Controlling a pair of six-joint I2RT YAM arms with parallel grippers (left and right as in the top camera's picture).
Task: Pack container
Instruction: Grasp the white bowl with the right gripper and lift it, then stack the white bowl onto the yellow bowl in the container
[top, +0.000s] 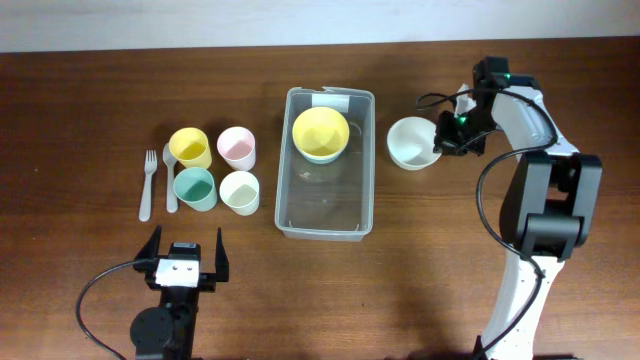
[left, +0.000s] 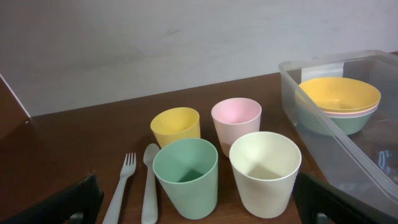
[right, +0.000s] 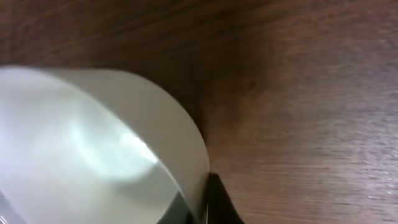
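Note:
The clear container (top: 283, 160) stands in the middle of the table, its white label at the far end. A stack of bowls with a yellow one on top (top: 320, 133) lies in its far half; it also shows in the left wrist view (left: 339, 93) inside the container (left: 323, 143). My right gripper (top: 443, 135) is shut on the right rim of a white bowl (top: 412, 142) just right of the container; the right wrist view shows its fingers (right: 202, 202) pinching the bowl's wall (right: 81, 143). My left gripper (top: 185, 250) is open and empty near the front edge.
Left of the container stand a yellow cup (top: 189, 147), a pink cup (top: 237, 147), a green cup (top: 194, 187) and a cream cup (top: 240, 192). A fork (top: 148, 185) and a spoon (top: 170, 180) lie left of them.

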